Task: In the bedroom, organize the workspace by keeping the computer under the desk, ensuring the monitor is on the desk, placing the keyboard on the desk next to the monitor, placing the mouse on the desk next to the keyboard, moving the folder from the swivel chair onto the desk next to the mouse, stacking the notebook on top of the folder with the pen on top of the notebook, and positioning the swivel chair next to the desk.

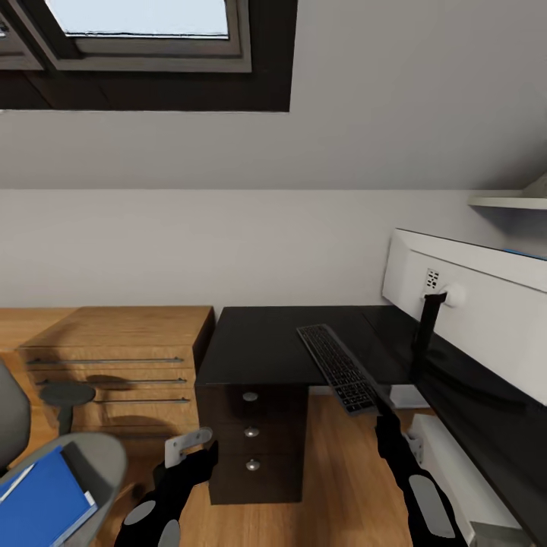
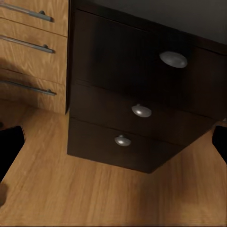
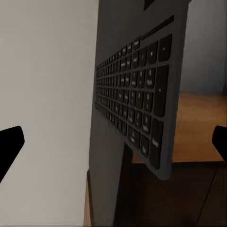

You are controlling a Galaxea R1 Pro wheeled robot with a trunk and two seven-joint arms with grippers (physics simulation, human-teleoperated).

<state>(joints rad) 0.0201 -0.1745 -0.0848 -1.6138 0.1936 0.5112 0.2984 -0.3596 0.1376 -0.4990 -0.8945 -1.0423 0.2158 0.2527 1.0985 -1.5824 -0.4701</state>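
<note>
The slim dark grey keyboard point(image 1: 339, 368) overhangs the glossy black desk point(image 1: 262, 342) near edge — the wide-open right gripper point(image 1: 384, 425) just beside could knock it down.

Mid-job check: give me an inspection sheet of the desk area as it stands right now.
Surface: desk glossy black, keyboard on it.
Job's things: keyboard overhangs the desk's front edge; monitor on the desk, white back showing; blue folder on the chair.
Clutter: nothing seen.
Grippers: right gripper just below the keyboard's near end, open; left gripper before the drawer unit, open, empty.
Cables: nothing seen.
Surroundings: wooden dresser, skylight, wood floor.
</note>
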